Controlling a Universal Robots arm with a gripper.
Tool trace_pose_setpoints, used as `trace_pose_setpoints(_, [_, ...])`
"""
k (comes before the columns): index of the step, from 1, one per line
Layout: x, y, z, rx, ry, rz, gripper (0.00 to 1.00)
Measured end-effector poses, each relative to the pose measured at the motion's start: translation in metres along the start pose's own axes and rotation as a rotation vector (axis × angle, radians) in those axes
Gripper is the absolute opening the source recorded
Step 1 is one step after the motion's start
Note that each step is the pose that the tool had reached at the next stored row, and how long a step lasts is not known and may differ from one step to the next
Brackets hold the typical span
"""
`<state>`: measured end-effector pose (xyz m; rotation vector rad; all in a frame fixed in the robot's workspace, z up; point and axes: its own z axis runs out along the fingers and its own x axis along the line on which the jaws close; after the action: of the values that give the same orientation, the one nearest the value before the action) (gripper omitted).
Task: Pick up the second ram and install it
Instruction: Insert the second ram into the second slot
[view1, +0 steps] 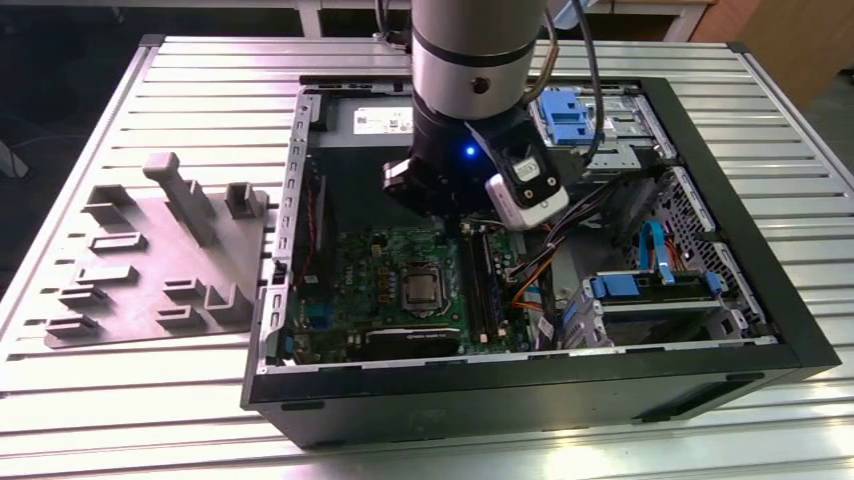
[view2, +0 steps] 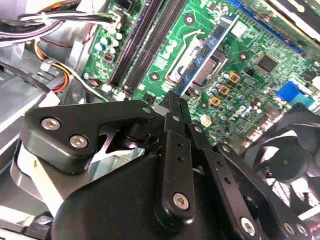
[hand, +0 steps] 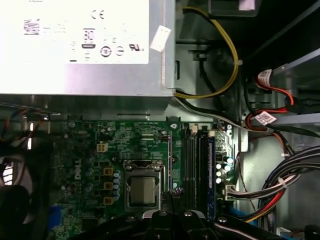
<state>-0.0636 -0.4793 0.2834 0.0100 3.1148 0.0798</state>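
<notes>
Pincer (view2: 172, 98) fingers of black metal were pressed together on one end of the second ram (view2: 205, 55), a long, narrow blue circuit-board stick with black chips. In the second wrist view the stick ran straight out from the fingertips. It hung over the green motherboard (view2: 240, 55), crossing the square silver processor socket (view2: 192, 65), and was not seated in anything. The long black plastic slots (view2: 145, 40) lay just beside it.

In the first wrist view the pincer (hand: 172, 195) sat beside the same socket (hand: 142, 190), with the slots (hand: 192, 165) close on its other side. What looked like another blue stick (hand: 210, 165) stood in one of those slots. A silver metal power-supply box (hand: 85, 75) lay beyond the board.

In the exterior view the grey arm (view1: 474, 60) reached down into the open black computer case (view1: 787, 330). The case rested on the ribbed aluminium desk (view1: 200, 90). A grey moulded plastic fixture (view1: 147, 270) lay on the desk toward the exterior view's left, apart from the case.
</notes>
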Motion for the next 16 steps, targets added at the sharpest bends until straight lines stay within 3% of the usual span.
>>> trace_pose_setpoints(16, [-0.0073, -0.0003, 0.0062, -0.0002, -0.0005, 0.007, 0.11])
